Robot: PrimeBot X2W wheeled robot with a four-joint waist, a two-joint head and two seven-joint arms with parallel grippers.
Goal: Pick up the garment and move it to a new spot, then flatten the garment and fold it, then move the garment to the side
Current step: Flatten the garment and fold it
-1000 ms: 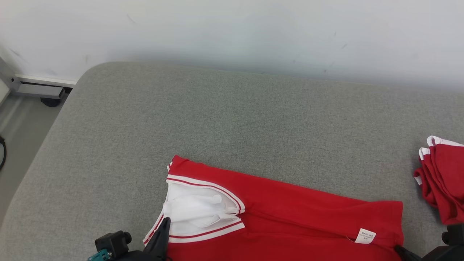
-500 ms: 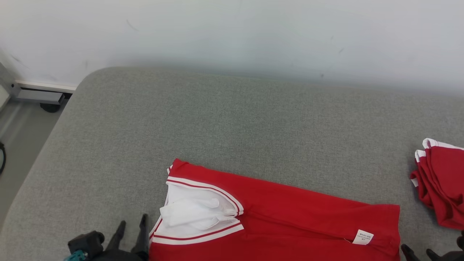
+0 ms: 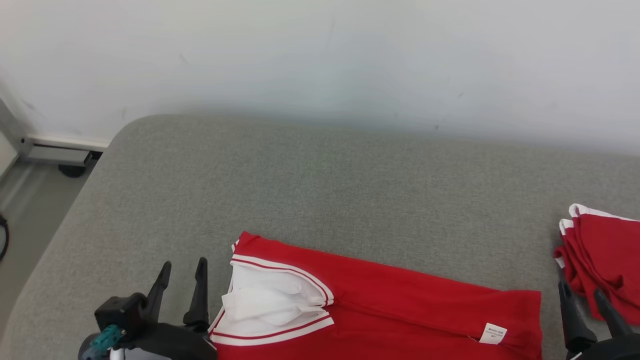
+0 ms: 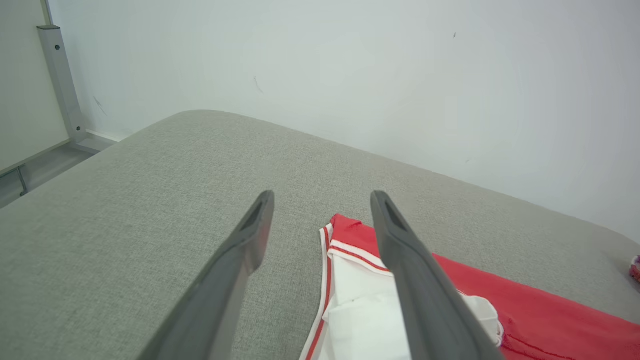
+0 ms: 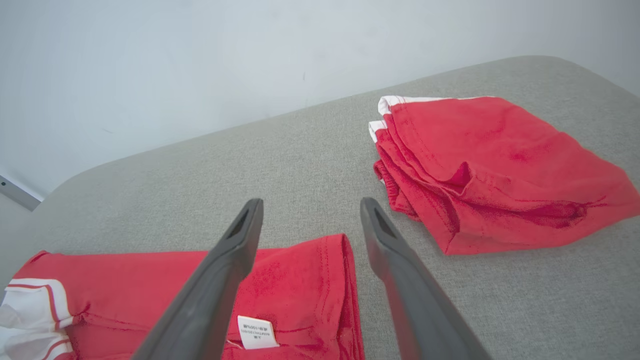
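1. My left gripper [image 3: 184, 262]: fingers spread, empty, just left of the garment [image 3: 400, 300].
2. Garment lies on the grey cushion [image 3: 300, 175]; near edge cut off below, label [image 3: 492, 333] print unreadable. Long axis runs left-right, white-lined opening toward my left.
3. My right gripper [image 3: 580, 289]: spread, empty, between the garment and the red pile [image 3: 600, 255].

This looks like a bare test room or lab rather than a home, though the narrow view leaves some doubt. A plain white painted wall [image 3: 320, 60], marked with small dark scuffs, runs behind a broad grey fabric-covered desk with a rounded corner [image 3: 320, 190]. At the wall's foot a grey metal rail [image 3: 55, 152] lies on a smooth grey floor [image 3: 25, 215], with a dark round caster [image 3: 71, 171] just beside it. A grey metal upright post with screw heads [image 4: 60, 85] stands nearby. On the desk lie a flat red garment with white striped trim [image 3: 400, 300] and, close beside it, a folded pile of matching red garments [image 3: 605, 255].
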